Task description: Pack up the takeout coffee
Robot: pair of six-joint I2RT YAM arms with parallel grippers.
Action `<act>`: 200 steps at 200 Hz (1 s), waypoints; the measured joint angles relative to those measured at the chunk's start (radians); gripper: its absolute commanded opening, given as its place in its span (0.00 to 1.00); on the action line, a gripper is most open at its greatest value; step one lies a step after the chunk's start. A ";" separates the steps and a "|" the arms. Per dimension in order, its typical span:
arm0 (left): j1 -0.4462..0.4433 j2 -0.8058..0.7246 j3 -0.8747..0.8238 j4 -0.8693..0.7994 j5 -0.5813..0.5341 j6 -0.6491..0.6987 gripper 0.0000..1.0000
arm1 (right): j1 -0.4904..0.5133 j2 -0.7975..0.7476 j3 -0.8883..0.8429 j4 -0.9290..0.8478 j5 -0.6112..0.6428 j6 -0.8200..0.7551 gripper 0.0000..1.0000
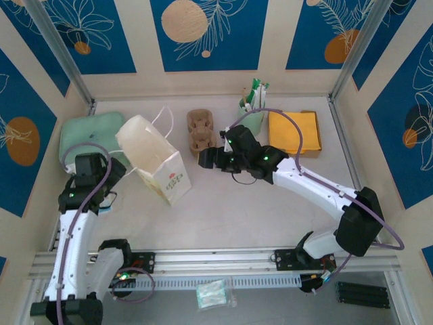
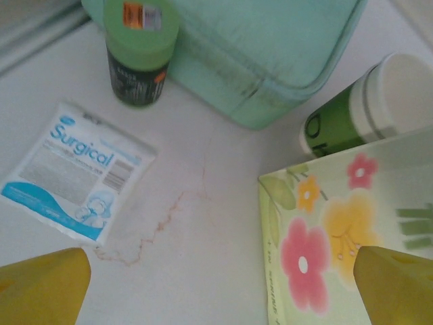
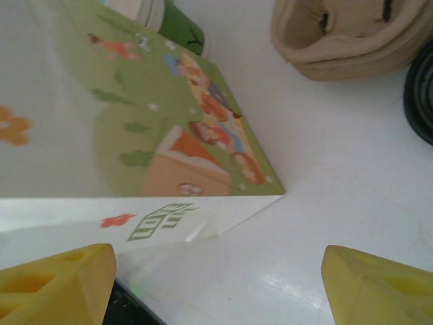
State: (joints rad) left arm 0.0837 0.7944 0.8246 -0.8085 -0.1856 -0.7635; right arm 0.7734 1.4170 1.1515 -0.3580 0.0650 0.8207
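Where the paper bag (image 1: 162,172) stands upright on the desk (image 1: 257,210), a green-and-white paper cup (image 2: 342,115) is seen just beside it, between the bag and a mint-green pouch (image 2: 270,47). The cup appears to stand upright, its long axis vertical, with the narrow green base on the desk and the wide end uppermost. That end is shown cream-white and partly cut by the frame, so it cannot be taken for the takeout coffee with any certainty. A dark ring-shaped mark is carried on the green side, and grey stripes cross the white band above.

In the right wrist view a black curved rim (image 3: 423,95) is cut by the right edge, just beside a brown pulp cup carrier (image 3: 352,34). Whether it is the coffee's lid cannot be told, and no facing can be read from it.

"Surgical" is printed on a blue-and-white packet (image 2: 74,172) near a green-capped bottle (image 2: 139,51). Green block letters on the bag are too blurred to be read.

The left gripper (image 2: 220,288) is held wide with nothing between its fingers, and the right gripper (image 3: 220,284) is spread somewhat less wide.
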 measured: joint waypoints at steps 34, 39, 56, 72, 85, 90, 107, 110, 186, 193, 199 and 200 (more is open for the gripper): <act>0.008 0.007 -0.034 0.037 0.070 -0.003 1.00 | -0.010 0.023 -0.017 0.014 -0.019 0.008 0.80; 0.008 0.007 -0.030 0.043 0.080 0.000 0.99 | -0.010 0.027 -0.019 0.018 -0.022 0.009 0.80; 0.008 0.011 0.001 0.064 0.121 0.014 1.00 | -0.010 0.041 -0.022 0.029 -0.029 0.014 0.80; 0.008 0.026 0.061 0.073 0.158 0.032 0.99 | -0.010 0.049 -0.021 0.037 -0.034 0.017 0.80; 0.008 0.040 0.122 0.088 0.188 0.046 0.99 | -0.010 0.055 -0.021 0.042 -0.040 0.017 0.80; 0.008 0.047 0.146 0.092 0.200 0.050 0.99 | -0.010 0.058 -0.022 0.043 -0.040 0.017 0.80; 0.008 0.064 0.216 0.111 0.239 0.063 1.00 | -0.009 0.064 -0.021 0.047 -0.042 0.017 0.80; 0.008 0.067 0.229 0.114 0.247 0.063 0.99 | -0.009 0.064 -0.021 0.047 -0.043 0.017 0.80; 0.008 0.090 0.367 0.146 0.396 0.034 1.00 | -0.009 0.066 -0.021 0.051 -0.043 0.016 0.80; 0.008 0.090 0.378 0.144 0.394 0.031 0.99 | -0.009 0.066 -0.021 0.051 -0.043 0.016 0.80; 0.008 0.089 0.388 0.141 0.387 0.031 0.99 | -0.009 0.066 -0.021 0.051 -0.043 0.016 0.80; 0.008 0.087 0.391 0.140 0.384 0.031 0.99 | -0.009 0.066 -0.021 0.051 -0.043 0.016 0.80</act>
State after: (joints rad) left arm 0.0914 0.8814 1.2152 -0.6682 0.1982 -0.7330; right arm 0.7643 1.4830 1.1301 -0.3073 0.0216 0.8368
